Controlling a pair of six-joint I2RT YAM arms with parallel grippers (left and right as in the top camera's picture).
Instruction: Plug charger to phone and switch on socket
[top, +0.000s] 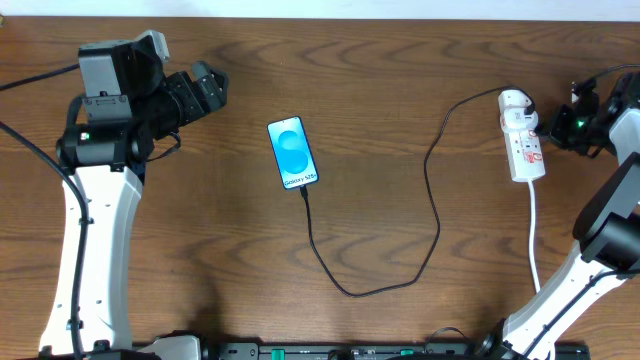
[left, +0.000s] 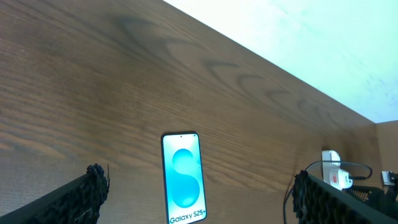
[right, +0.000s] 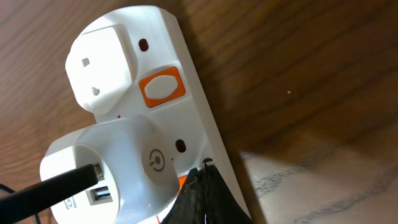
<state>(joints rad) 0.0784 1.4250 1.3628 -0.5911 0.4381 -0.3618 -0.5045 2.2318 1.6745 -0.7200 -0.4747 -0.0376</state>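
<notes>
The phone (top: 293, 152) lies face up mid-table, blue screen lit; it also shows in the left wrist view (left: 183, 178). The black charger cable (top: 432, 190) runs from the phone's lower end in a loop to a white adapter on the socket (top: 523, 136). The cable's tip meets the phone's bottom edge. My left gripper (top: 205, 88) is open and empty, up at the left, well away from the phone. My right gripper (right: 205, 180) is shut, its tip pressing on the socket (right: 149, 68) at an orange switch beside the white adapter (right: 106, 168).
The socket's white cord (top: 533, 230) runs toward the front edge. A second orange switch (right: 161, 88) sits beside an empty outlet. The table's far edge (left: 267, 59) shows in the left wrist view.
</notes>
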